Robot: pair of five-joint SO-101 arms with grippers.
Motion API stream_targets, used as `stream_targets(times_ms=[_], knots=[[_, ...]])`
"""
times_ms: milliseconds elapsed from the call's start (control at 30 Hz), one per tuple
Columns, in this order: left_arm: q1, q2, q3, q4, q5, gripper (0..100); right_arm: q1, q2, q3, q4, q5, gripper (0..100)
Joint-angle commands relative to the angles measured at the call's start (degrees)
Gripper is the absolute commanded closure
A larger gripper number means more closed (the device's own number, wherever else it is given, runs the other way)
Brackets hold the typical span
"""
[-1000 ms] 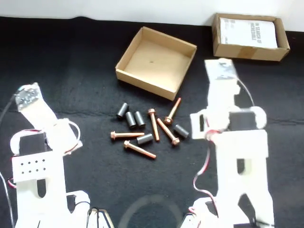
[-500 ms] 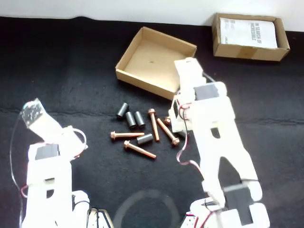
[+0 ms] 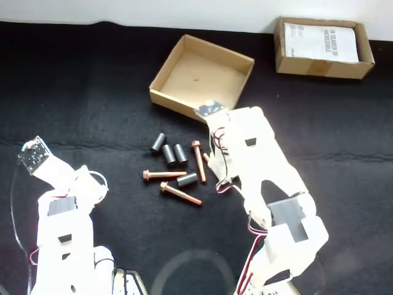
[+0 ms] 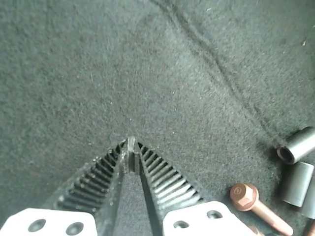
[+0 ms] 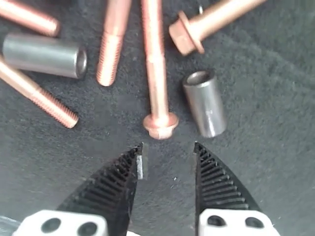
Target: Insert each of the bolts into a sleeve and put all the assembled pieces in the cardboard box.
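Several copper bolts and grey sleeves lie loose on the black cloth below the open cardboard box [image 3: 202, 80]. A bolt [image 3: 164, 175], another bolt [image 3: 181, 193] and sleeves [image 3: 169, 153] lie left of the right arm [image 3: 245, 160], which covers the pile's right side. My right gripper [image 5: 168, 147] is open just short of a bolt's head [image 5: 160, 125], with a sleeve [image 5: 205, 103] beside that bolt. My left gripper [image 4: 131, 145] is shut on nothing over bare cloth, away from two sleeves [image 4: 298, 146] and a bolt head [image 4: 243, 195]. The left arm [image 3: 61, 209] stands at the lower left.
A second cardboard box [image 3: 322, 46] holding a printed sheet sits at the back right. A white strip runs along the far edge of the cloth. Open cloth lies left of the pile and right of the right arm.
The right arm has swung left and down over the right side of the pile, hiding a bolt and a sleeve there. The left arm has moved lower.
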Motion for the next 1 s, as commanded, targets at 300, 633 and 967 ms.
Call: stream_targets(times_ms=[300,633,967], knots=[[-1.0,-0.1,0.6,-3.0,-0.1,99,0.9,0.0,-8.7,1.5,9.0,86.0],[-1.0,-0.1,0.6,-3.0,-0.1,99,2.8,10.1,-13.7,-0.6,11.8,86.0],[-1.0,0.1,0.6,-3.1,-0.1,99,5.4,21.8,-21.1,1.6,13.1,86.0]])
